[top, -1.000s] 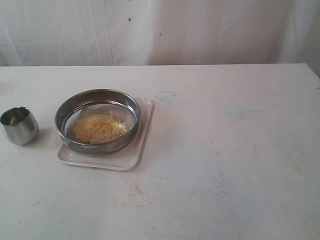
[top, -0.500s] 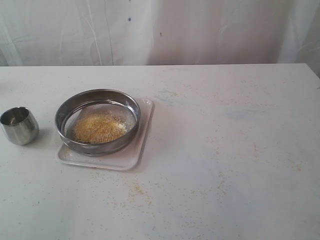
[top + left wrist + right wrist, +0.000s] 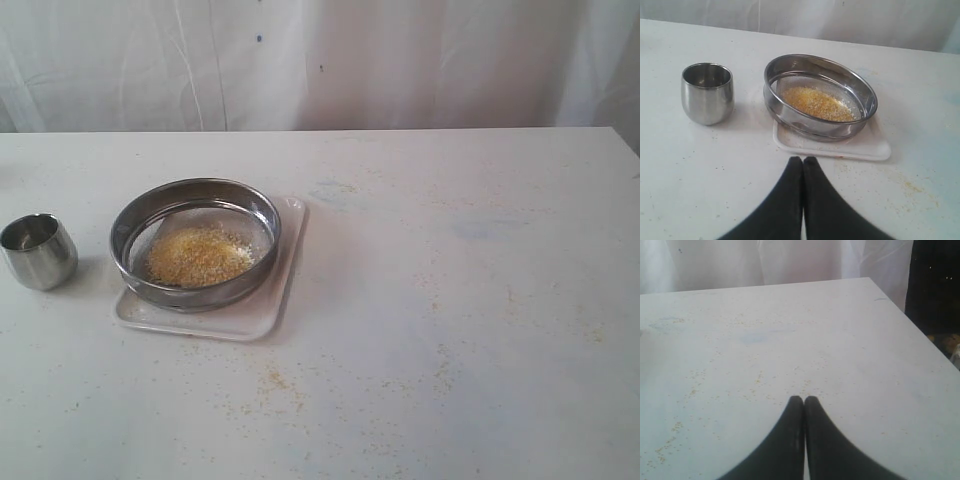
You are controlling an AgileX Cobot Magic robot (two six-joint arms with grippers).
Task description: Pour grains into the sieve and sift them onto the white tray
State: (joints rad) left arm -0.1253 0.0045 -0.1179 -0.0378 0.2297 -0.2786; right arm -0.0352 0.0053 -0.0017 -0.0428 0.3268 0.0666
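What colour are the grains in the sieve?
Golden-yellow with paler off-white bits; the grains in the sieve show best in the left wrist view.

Staged test bench, lab-like setup. Plain white table [image 3: 480, 300] fills view, surface smudged with faint blue and tan stains, stray granules [image 3: 270, 382] scattered near front. White fabric curtain [image 3: 400, 60] hangs in folds right behind table's far edge, closing off background. Props few, grouped at one side: steel cup [image 3: 38, 250], sieve [image 3: 200, 296] with grains [image 3: 200, 258] on white tray [image 3: 262, 318]. Right wrist view: dark space [image 3: 935, 285] past curtain's end, beyond table corner. Exact kind of facility: cannot tell
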